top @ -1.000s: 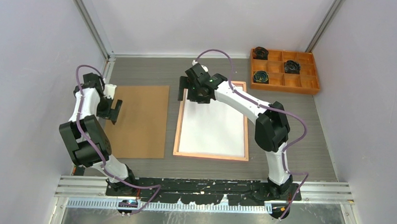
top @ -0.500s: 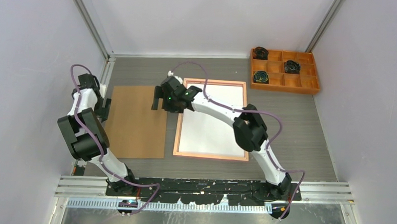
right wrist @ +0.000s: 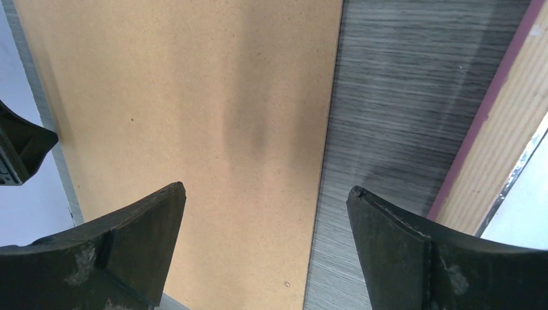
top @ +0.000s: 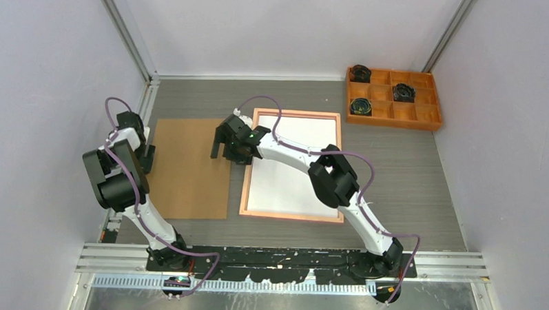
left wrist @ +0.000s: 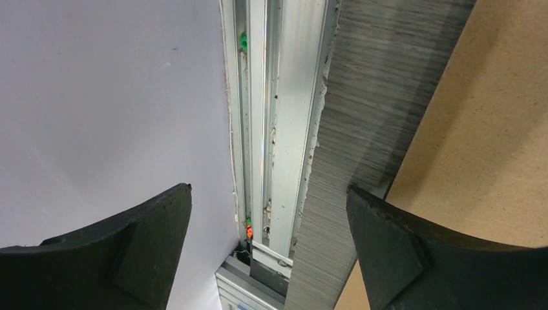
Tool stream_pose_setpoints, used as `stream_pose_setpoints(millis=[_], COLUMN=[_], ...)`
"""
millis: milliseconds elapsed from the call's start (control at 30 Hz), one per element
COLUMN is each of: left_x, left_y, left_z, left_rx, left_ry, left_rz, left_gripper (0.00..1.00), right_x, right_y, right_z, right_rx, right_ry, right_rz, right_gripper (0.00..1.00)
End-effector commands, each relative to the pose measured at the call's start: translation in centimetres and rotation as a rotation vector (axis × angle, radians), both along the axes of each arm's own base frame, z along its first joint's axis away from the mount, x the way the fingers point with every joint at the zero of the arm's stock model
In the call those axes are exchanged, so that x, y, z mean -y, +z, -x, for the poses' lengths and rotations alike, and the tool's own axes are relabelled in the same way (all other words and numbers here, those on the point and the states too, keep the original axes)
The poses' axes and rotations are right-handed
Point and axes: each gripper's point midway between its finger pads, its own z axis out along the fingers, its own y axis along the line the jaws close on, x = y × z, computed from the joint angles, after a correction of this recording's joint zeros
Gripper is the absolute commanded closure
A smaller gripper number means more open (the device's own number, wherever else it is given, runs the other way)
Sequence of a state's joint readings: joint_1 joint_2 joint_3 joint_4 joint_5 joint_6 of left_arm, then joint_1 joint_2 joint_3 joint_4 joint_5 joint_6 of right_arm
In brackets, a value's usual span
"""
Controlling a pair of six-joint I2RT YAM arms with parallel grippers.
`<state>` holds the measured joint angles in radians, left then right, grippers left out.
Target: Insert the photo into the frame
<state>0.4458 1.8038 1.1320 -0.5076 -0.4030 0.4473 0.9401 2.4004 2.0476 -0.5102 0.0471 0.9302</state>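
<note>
Grey tabletop (top: 409, 173) holds frame (top: 290, 215) and, seen only overhead, an orange tray (top: 397, 123).

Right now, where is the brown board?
Top view: the board lies flat left of centre, a narrow gap from the frame, with the right end effector open above its right edge.

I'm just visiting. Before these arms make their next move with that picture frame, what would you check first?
1. Right pincer open, nothing between its fingers: ok.
2. Left pincer open, nothing held: ok.
3. Frame lying flat, tan back up: ok.
4. Brown board lying apart from the frame, a strip of table between them: ok.
5. White sheet inside the frame has its picture side facing down: cannot tell.
</note>
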Motion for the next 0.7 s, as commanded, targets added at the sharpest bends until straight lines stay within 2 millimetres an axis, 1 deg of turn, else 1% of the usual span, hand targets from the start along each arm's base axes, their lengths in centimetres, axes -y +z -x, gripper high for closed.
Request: stream_pose_setpoints(millis=[0, 100, 267, 367, 400, 467, 600, 667], left_x=[0.5, 1.8, 4.0, 4.7, 5.1, 5.7, 6.7, 7.3], left_y=[-2.5, -3.5, -4.7, -5.2, -5.4, -5.8, -6.4, -6.5], left_z=[-0.2, 0.4, 1.3, 2.0, 2.4, 2.8, 3.5, 3.6], left_rx=[0.009, -0.009, -0.045, -0.073, -0.085, -0.098, -0.126, -0.129], left_ry=[0.012, -0.007, -0.043, -0.064, -0.073, -0.093, -0.114, -0.126], left_rz=[0.045, 0.12, 0.23, 0.267, 0.284, 0.311, 0.363, 0.394], left_gripper=[0.08, 0.08, 0.09, 0.1, 0.1, 0.13, 0.17, 0.19], right_x=[-0.5, -0.8, -2.6, -3.1, -3.5, -3.9, -5.2, -5.8], right_y=[0.5, 0.1, -0.3, -0.2, 0.0, 0.3, 2.2, 4.4], right_z=[0.3, 0.5, 0.9, 0.7, 1.1, 1.0, 0.5, 0.3], right_rx=[0.023, 0.011, -0.049, -0.061, -0.084, -0.1, -0.139, -0.138], right_ry=[-0.045, -0.055, -0.046, -0.058, -0.042, -0.044, -0.052, -0.046], right_rz=[0.002, -0.009, -0.092, -0.12, -0.143, -0.172, -0.313, -0.401], right_gripper=[0.0, 0.0, 0.0, 0.0, 0.0, 0.0, 0.01, 0.02])
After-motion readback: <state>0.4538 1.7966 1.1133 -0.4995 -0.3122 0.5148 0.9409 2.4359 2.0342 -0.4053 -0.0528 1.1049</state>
